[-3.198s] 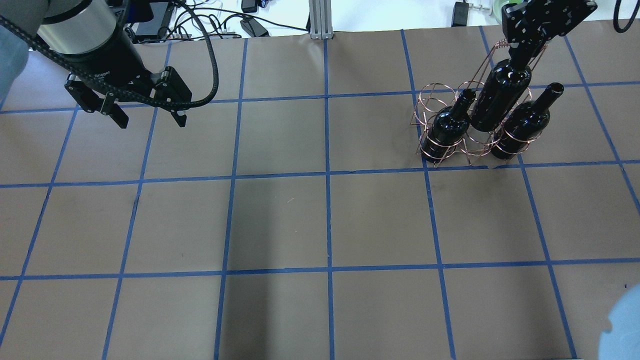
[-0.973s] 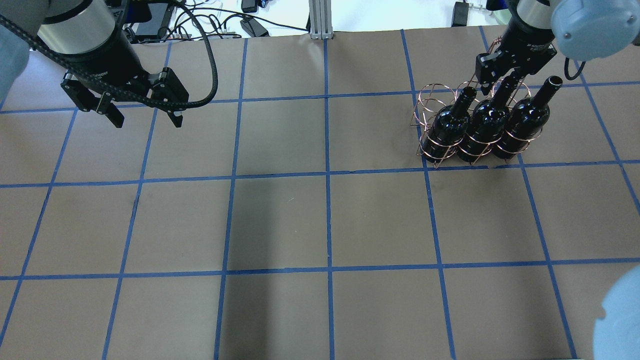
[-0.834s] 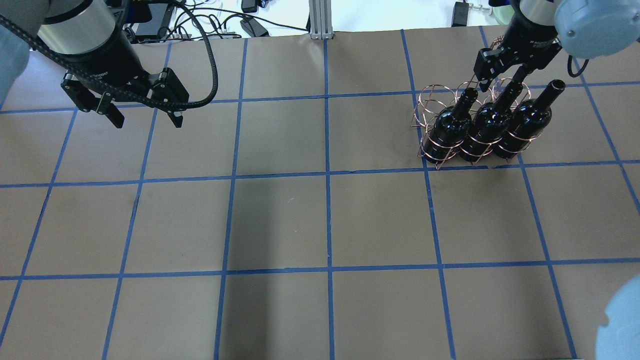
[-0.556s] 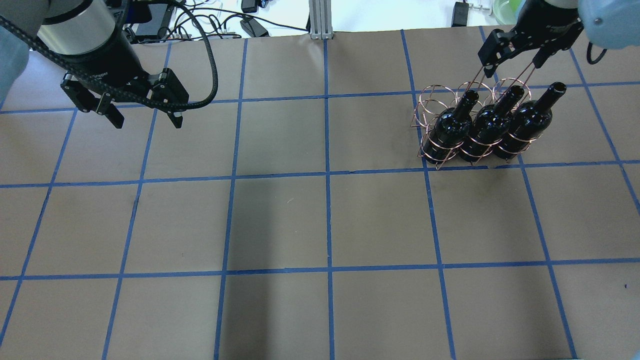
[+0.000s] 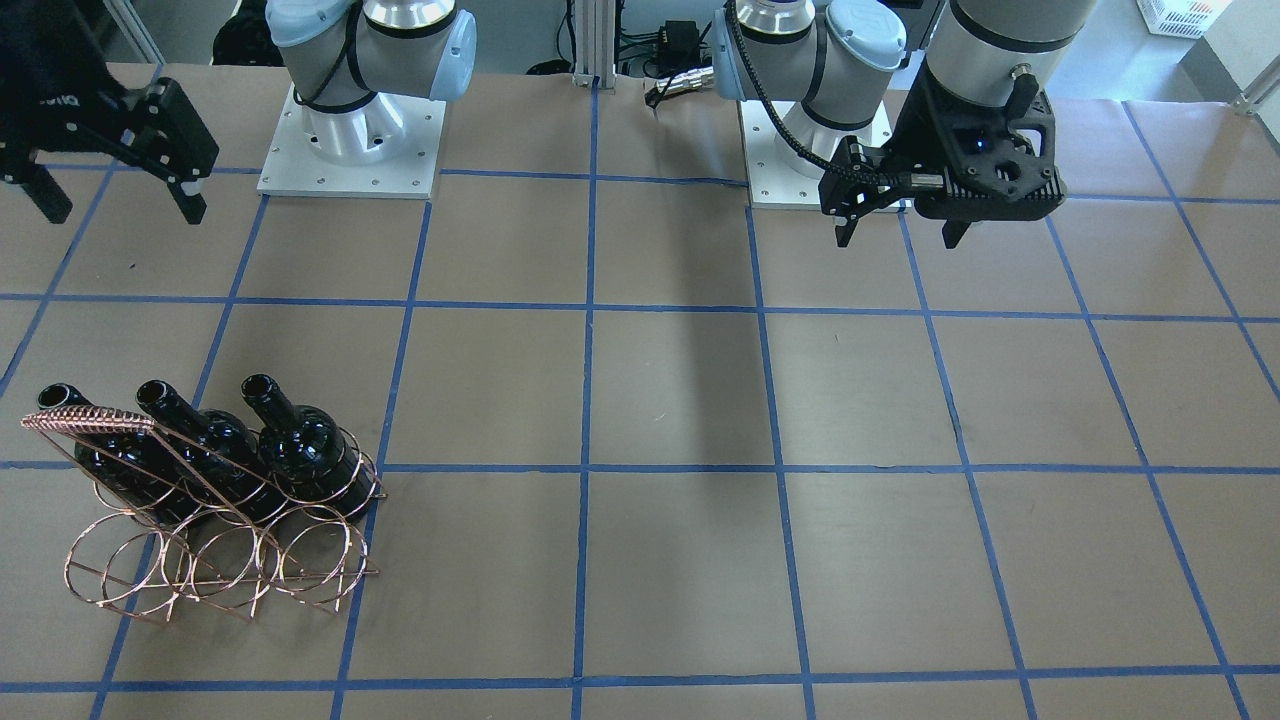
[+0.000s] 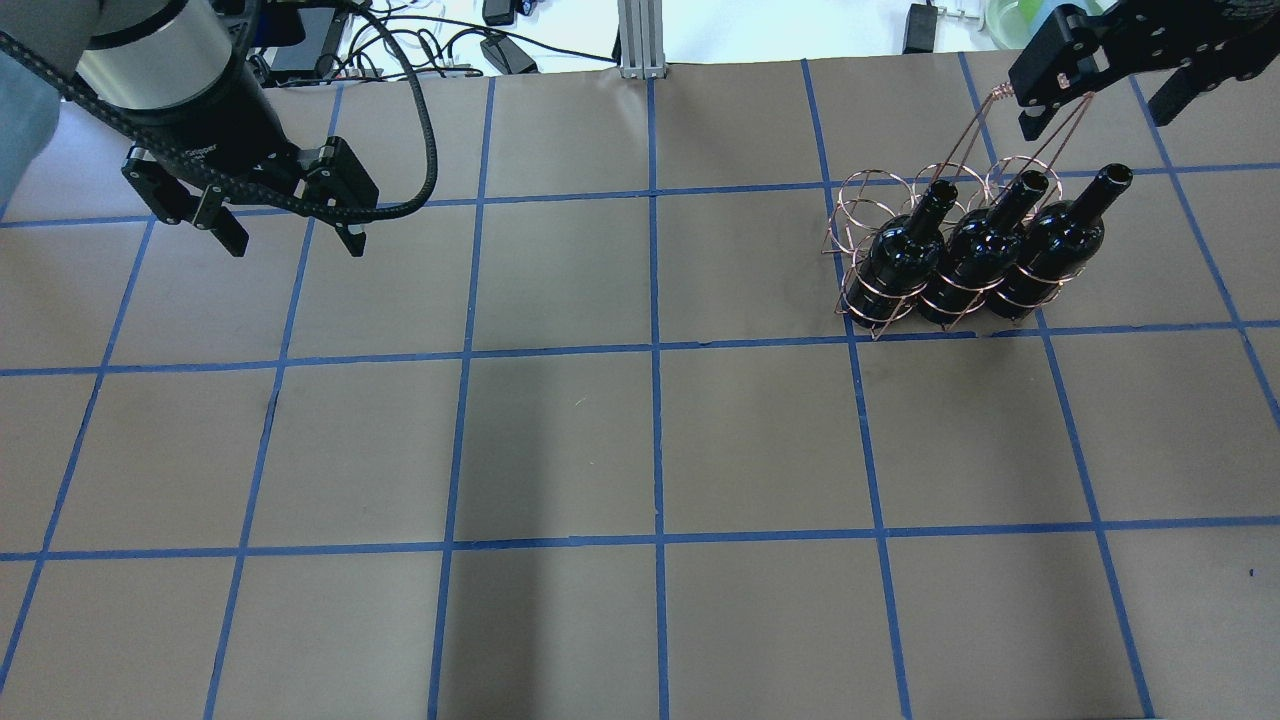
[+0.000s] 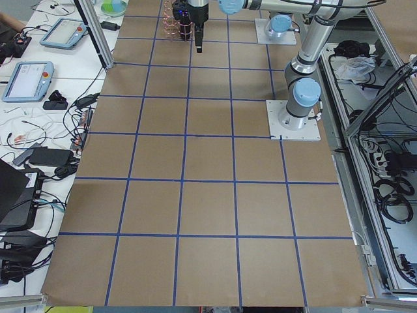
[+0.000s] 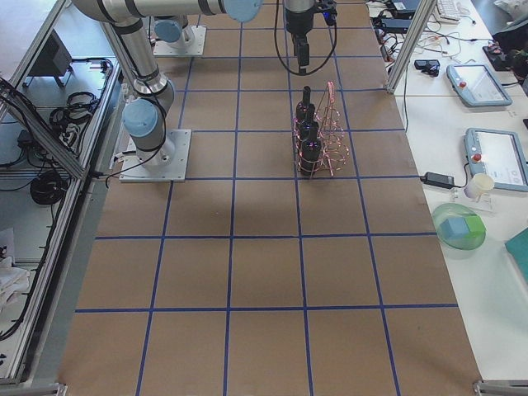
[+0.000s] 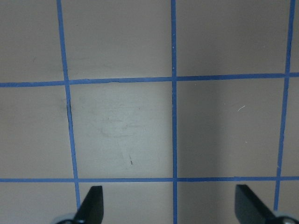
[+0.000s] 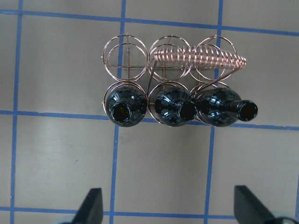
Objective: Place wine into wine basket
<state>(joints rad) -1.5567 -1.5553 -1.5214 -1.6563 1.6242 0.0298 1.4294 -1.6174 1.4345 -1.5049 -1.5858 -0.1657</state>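
right claw [image 6: 1097, 112] has let go, now spread wide and lifted clear above the wine basket [image 6: 868, 203] handle | middle wine [image 6: 983, 243] sits upright in its ring, so all three are in and you're basically done | left claw [image 6: 298, 243] spread, empty, well away from the basket

Three bottles [image 10: 176, 108] fill one row of the wine basket [image 10: 196, 56], seemingly upright.

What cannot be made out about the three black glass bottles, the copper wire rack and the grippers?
Bases of the black glass wine bottles: hidden by their own bodies, right wrist view.
Copper wire rack: too small, partly behind the left gripper, exterior left view.
Right gripper: cut by the top edge, overhead view.
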